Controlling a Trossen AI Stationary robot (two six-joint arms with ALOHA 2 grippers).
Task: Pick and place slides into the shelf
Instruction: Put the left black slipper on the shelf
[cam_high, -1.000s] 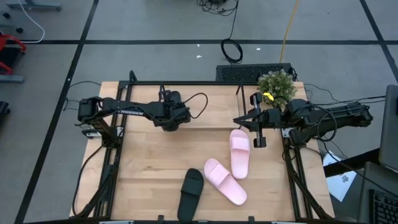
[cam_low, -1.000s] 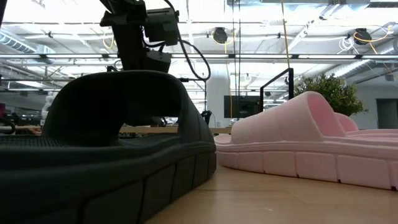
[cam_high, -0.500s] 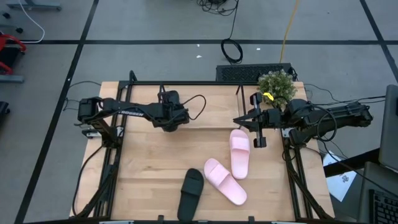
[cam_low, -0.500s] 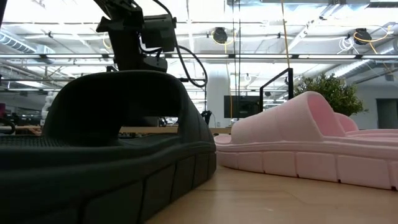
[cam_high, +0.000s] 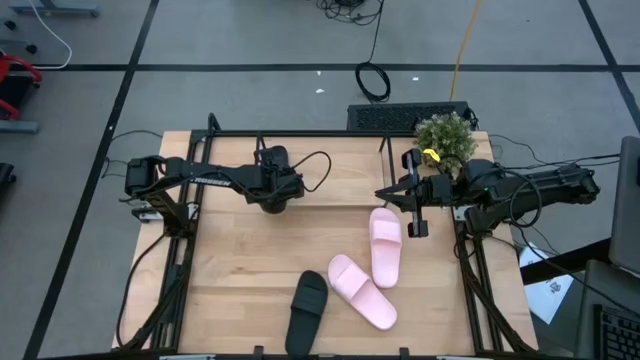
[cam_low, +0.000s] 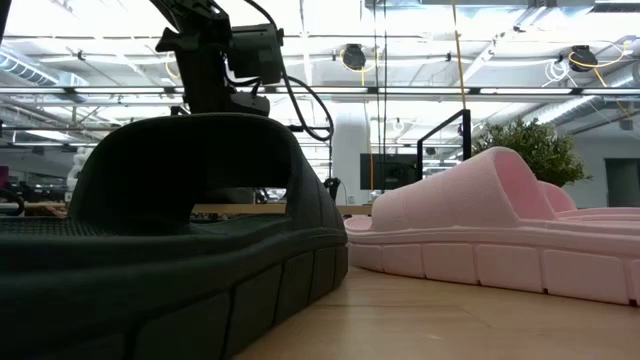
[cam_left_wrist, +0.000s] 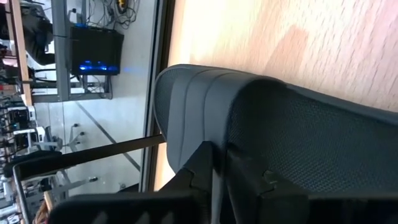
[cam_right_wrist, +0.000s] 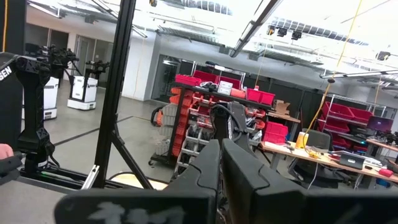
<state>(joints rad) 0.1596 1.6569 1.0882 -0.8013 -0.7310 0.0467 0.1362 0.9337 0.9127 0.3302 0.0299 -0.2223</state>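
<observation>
My left gripper (cam_high: 272, 195) hangs over the far left-centre of the table, shut on a black slide (cam_left_wrist: 298, 124) that fills the left wrist view; from above the arm hides most of it. The second black slide (cam_high: 307, 310) lies flat near the near edge. The two pink slides (cam_high: 362, 291) (cam_high: 386, 245) lie soles down right of centre. The shelf's thin black rods (cam_high: 300, 134) run along the far edge. My right gripper (cam_high: 418, 222) is shut and empty beyond the pink slides, at the far right. My left gripper pinches the black slide between its two fingers (cam_left_wrist: 202, 163), coming from above and pointing down. The fingers meet on the edge of its ribbed strap. The fingers themselves cover the exact spot. Whether the slide touches the wood cannot be told.
A potted plant (cam_high: 446, 140) stands at the far right corner beside the right arm. Black frame rails edge the table's left (cam_high: 185, 260) and right (cam_high: 470, 290) sides. Bare wood (cam_high: 240, 270) lies between the left arm and the near slides.
My left gripper, still shut on the black slide, has come down slightly. The right arm and the three loose slides have kept still.
</observation>
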